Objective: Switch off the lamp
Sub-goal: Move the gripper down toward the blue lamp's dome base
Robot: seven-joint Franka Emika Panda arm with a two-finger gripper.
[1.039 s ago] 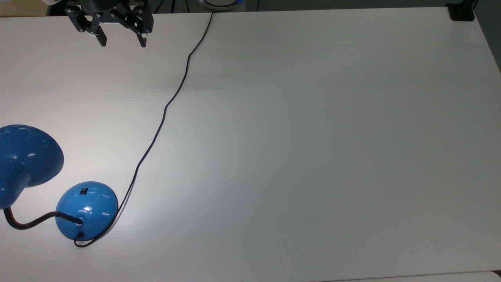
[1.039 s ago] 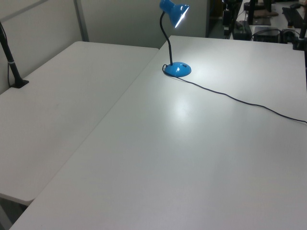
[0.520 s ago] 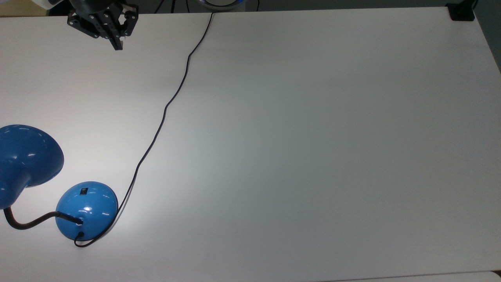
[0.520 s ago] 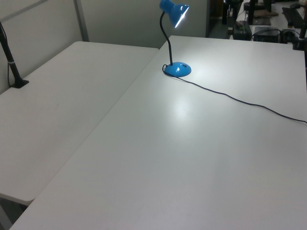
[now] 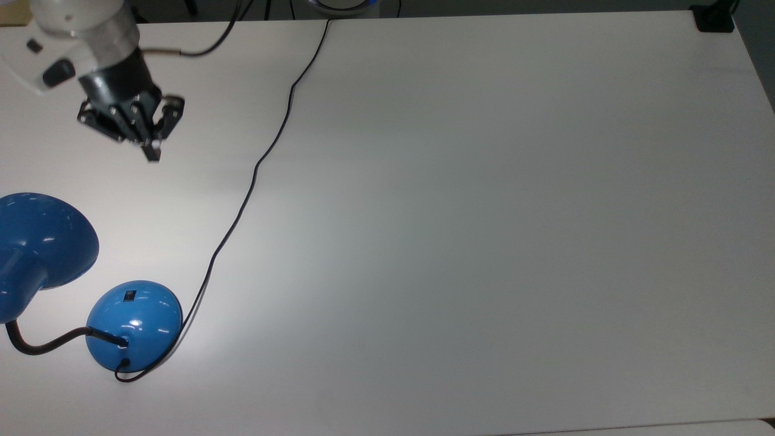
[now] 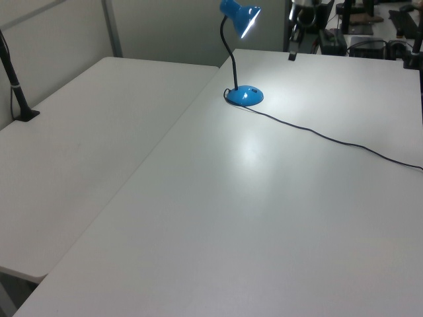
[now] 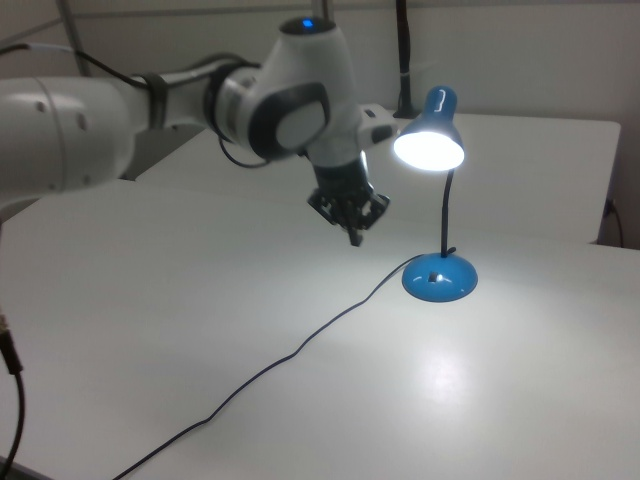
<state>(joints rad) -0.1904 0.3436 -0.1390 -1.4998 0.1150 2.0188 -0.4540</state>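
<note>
One arm: we are watching the gripper (image 5: 151, 151) hanging above the table (image 5: 484, 212), its two fingers pressed together into a single tip with nothing between them.
Lamp position: we are seeing the lamp (image 5: 133, 324) standing near the lower corner on the top view's left, its shade (image 7: 430, 140) glowing and throwing a bright patch on the table.
Gap: we are noting the gripper well apart from the lamp base, up-frame of it in the top view and on the right view's left of the shade.
Switch: we are locating the small black switch (image 5: 129, 296) on the dome's upper slope, on the side facing the gripper in the top view.
Risk, shade: we are judging that a straight descent toward the base could clip the shade or the bent neck (image 7: 447, 215), since both are overhanging the approach.
Risk, slip: we are expecting a closed tip to skid off the glossy dome if it lands off-centre, pushing the light base instead of the switch.
Risk, cord: we are flagging the cord (image 5: 254, 172) running beside the base; a sliding base could drag it.
</note>
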